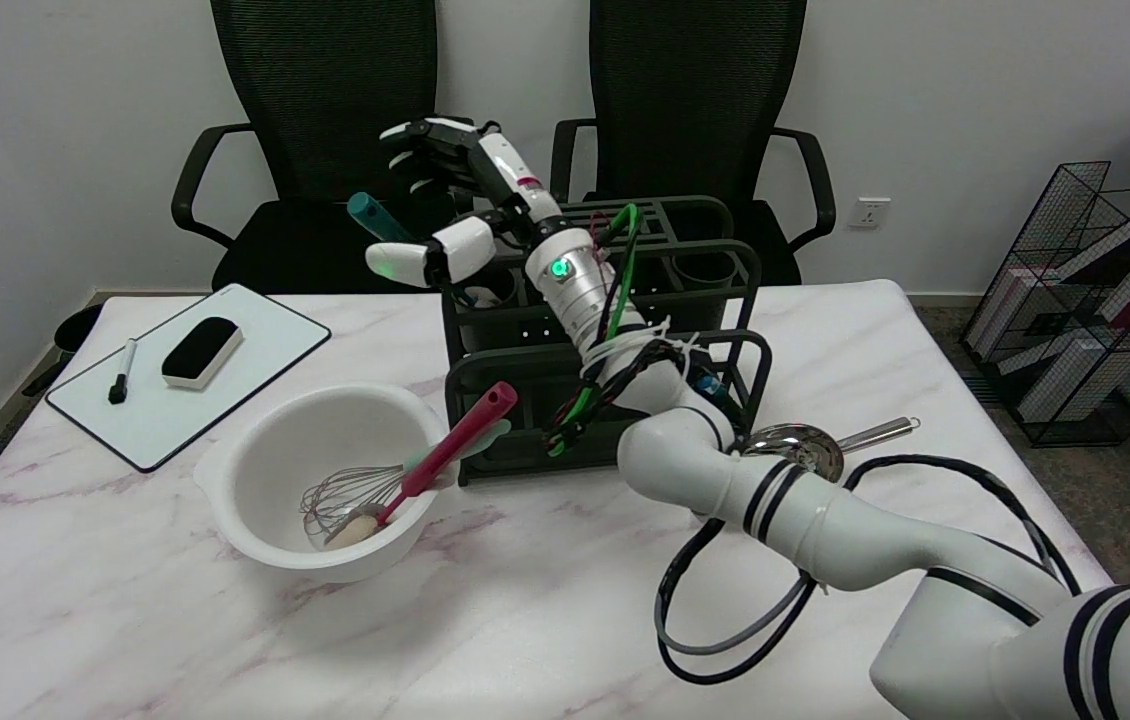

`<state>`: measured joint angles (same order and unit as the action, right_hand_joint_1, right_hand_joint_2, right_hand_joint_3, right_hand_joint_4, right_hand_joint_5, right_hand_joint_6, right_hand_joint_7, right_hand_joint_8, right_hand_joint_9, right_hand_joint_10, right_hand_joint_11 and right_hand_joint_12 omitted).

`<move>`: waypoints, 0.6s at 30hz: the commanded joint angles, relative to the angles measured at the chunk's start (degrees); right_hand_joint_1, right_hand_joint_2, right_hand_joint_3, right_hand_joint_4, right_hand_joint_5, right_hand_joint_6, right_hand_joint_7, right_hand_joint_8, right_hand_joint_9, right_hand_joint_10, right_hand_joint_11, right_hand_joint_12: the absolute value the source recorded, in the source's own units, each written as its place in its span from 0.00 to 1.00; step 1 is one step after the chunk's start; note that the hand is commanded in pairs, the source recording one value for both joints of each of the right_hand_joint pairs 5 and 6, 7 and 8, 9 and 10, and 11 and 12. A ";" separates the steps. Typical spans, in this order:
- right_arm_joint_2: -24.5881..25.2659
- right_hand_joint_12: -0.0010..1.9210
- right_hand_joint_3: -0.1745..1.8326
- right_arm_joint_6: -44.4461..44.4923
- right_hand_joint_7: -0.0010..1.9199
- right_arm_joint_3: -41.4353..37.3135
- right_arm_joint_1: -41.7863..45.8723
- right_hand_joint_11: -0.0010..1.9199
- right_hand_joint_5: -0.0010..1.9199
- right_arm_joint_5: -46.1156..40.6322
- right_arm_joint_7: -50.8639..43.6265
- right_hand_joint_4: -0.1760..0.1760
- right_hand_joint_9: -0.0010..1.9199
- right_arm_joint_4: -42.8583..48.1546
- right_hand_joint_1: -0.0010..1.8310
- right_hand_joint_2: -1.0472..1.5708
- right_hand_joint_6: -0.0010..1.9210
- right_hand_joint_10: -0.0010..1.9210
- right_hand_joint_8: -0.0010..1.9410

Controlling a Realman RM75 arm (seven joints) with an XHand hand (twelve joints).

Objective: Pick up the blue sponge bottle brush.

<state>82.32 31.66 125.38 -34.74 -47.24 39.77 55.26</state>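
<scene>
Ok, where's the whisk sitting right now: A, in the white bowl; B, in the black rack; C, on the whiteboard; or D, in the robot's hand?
A: the whisk lies in the white bowl at the table's left, its wire loops down against the inside beside a red-handled utensil.

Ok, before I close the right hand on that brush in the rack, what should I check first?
1. Brush handle located, teal, sticking up at the rack's left end: ok.
2. Right hand at the handle: ok.
3. Fingers apart, holding nothing: ok.
4. Thumb touching the handle: cannot tell.
5. Sponge head free inside the rack: cannot tell, hidden.
6. Bowl with whisk away from the lift path: ok.
</scene>
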 commanded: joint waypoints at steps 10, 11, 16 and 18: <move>7.63 0.36 0.59 -2.83 0.36 2.23 -1.66 0.36 0.26 2.35 0.30 0.50 0.29 -5.43 0.58 0.33 0.26 0.29 0.35; 7.64 0.36 0.59 -2.84 0.36 2.24 -1.66 0.36 0.26 2.35 0.30 0.50 0.29 -5.43 0.58 0.33 0.26 0.29 0.35; 7.72 0.35 0.59 -2.84 0.36 2.17 -1.66 0.35 0.25 2.67 0.30 0.50 0.29 -5.49 0.58 0.33 0.25 0.29 0.35; 7.72 0.36 0.59 -2.91 0.36 2.08 -1.94 0.36 0.25 2.60 0.30 0.50 0.29 -5.95 0.58 0.33 0.25 0.29 0.35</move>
<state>87.59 29.62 127.05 -35.99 -45.90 39.89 51.61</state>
